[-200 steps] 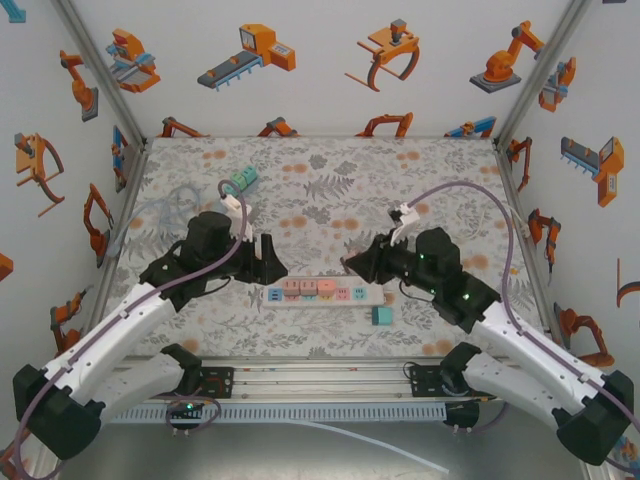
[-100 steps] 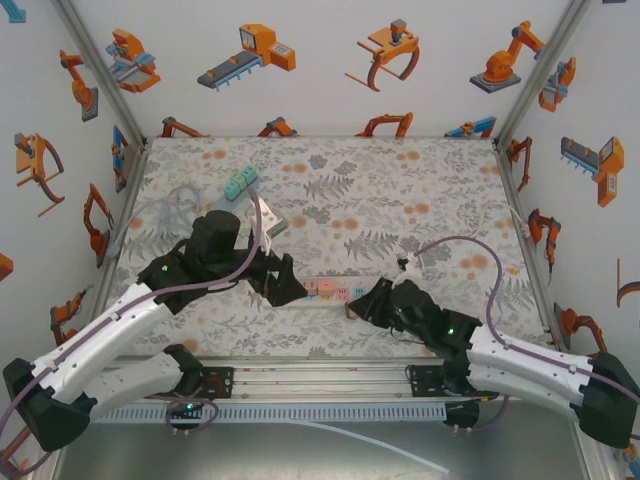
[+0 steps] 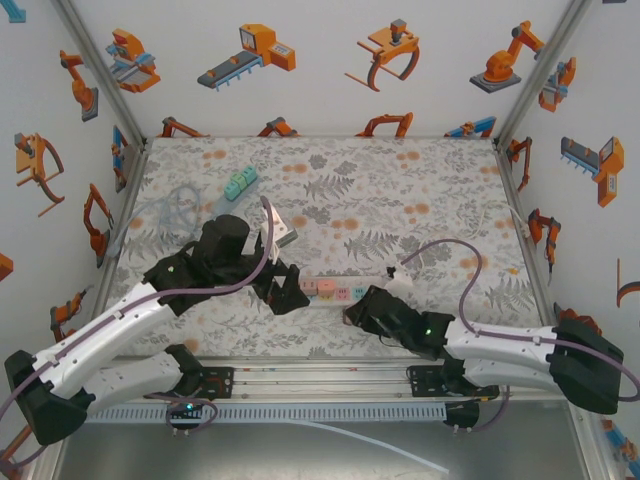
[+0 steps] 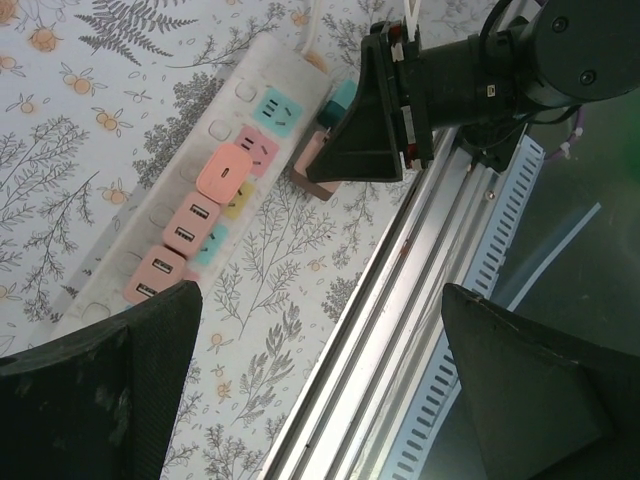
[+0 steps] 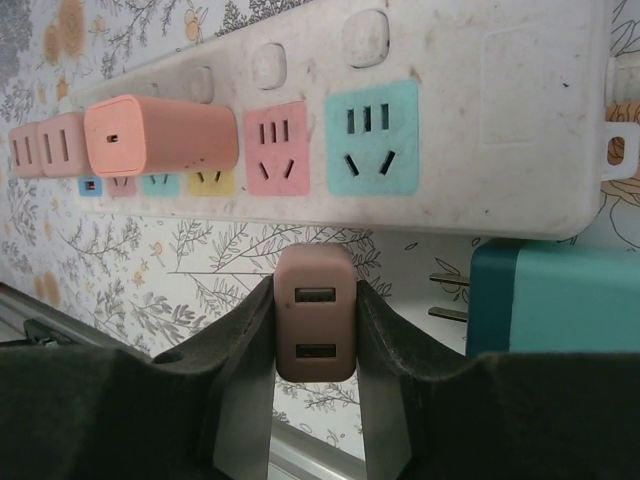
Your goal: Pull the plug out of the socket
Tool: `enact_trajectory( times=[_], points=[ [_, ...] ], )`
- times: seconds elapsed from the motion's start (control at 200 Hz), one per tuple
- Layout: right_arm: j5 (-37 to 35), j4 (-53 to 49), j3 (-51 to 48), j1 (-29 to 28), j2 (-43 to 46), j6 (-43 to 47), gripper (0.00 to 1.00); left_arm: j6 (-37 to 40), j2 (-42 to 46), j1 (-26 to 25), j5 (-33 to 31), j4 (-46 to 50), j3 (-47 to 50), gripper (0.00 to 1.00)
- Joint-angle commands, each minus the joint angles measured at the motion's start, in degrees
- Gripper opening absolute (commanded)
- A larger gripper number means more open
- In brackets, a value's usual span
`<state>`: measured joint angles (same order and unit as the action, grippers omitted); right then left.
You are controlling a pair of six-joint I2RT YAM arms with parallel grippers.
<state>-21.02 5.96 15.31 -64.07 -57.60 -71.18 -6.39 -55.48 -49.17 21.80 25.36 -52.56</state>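
Floral table [image 3: 420,190]: power strip [image 5: 500,130], teal plug [image 5: 555,300] beside

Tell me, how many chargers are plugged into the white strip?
3, side by side on the strip: peach charger, middle pink charger, end pink charger. More may be hidden.

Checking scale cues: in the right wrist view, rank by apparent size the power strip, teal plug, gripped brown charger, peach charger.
power strip
teal plug, partly cropped
peach charger and brown charger: alike; brown is nearer

On the floral mat [image 3: 420,170] — 2 teal blocks [image 3: 240,183] near clear cable loops [image 3: 172,207].
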Motion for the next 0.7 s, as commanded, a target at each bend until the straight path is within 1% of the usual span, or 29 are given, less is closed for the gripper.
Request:
enact_trajectory(
  times=[0.0, 0.205, 0.33, 0.496, 0.696],
  points=[
    [-2.72, 3.36, -0.63, -0.53, -1.31, -0.99, 0.16, 1.76, -0.35, -0.43, -1.10, 1.02, -1.34, 0.97],
    [-3.09, 0.57, -0.98, -0.85, -2.66, -3.09, 0.31, 1.82, -0.58, -0.49, -1.68, 1.09, -1.06, 0.97],
    [-2.98, -1.46, 0.00, -1.05, -2.96, -3.09, 0.37, 1.84, -0.44, -0.49, -1.89, 1.16, -0.90, 0.97],
    [-3.59, -3.79, 0.68, -1.49, -2.28, -2.91, 0.41, 1.87, -0.51, -0.49, -2.73, 0.68, -0.01, 0.97],
    [-4.03, -7.29, 1.47, -1.83, 0.12, -2.72, 0.43, 1.82, -0.61, -0.58, -3.10, 0.69, 0.35, 0.97]
  ],
)
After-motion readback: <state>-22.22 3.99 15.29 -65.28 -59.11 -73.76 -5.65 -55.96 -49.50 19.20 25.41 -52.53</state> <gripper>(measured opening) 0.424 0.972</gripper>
